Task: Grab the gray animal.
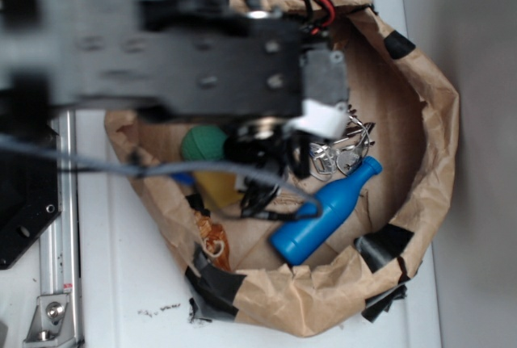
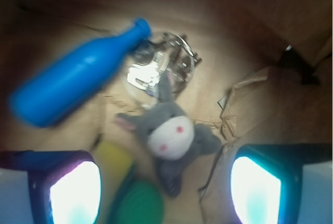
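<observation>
The gray animal (image 2: 171,133), a small plush with a cream face patch and pink nostrils, lies face up on the brown paper floor. It is centred just ahead of my gripper (image 2: 165,185) in the wrist view. The gripper is open, and its two lit fingers (image 2: 73,193) stand wide apart at either side of the toy without touching it. In the exterior view my gripper (image 1: 260,172) hangs inside the paper-lined bowl, and the arm hides the animal.
A blue bottle (image 1: 327,211) lies tilted to one side of the animal. A shiny metal piece (image 2: 161,68) sits just beyond it. A green ball (image 2: 138,206) and a yellow object (image 2: 117,161) crowd the left finger. Crumpled paper walls (image 1: 420,122) ring everything.
</observation>
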Controlling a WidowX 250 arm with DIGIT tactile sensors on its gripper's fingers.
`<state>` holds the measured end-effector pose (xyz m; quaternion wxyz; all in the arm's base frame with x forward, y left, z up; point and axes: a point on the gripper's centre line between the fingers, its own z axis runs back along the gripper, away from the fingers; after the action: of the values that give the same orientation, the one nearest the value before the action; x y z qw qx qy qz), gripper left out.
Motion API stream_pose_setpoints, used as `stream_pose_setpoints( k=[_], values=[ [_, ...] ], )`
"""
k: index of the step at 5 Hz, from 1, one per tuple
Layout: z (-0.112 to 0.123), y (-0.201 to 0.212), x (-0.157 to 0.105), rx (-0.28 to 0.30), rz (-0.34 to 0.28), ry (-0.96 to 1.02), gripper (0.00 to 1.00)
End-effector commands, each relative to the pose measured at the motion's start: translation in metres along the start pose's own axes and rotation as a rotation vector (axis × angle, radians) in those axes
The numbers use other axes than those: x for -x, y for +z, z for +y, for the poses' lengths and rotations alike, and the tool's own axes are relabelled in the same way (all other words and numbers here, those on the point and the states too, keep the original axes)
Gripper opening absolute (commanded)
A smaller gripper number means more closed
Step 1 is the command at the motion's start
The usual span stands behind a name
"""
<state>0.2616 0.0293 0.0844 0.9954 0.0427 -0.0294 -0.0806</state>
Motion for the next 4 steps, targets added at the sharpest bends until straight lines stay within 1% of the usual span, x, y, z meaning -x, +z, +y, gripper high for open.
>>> stream_pose_setpoints(
  k=[1, 2, 3, 4],
  values=[
    [0.007, -0.065, 0.004, -0.023, 0.183, 0.0, 1.0],
    [-0.004, -0.064, 0.004, 0.007, 0.16, 0.033, 0.0],
    [-0.003, -0.03, 0.001, -0.001, 0.102, 0.056, 0.0],
    [-0.006, 0.02, -0.001, -0.004, 0.011, 0.112, 0.0]
  ],
)
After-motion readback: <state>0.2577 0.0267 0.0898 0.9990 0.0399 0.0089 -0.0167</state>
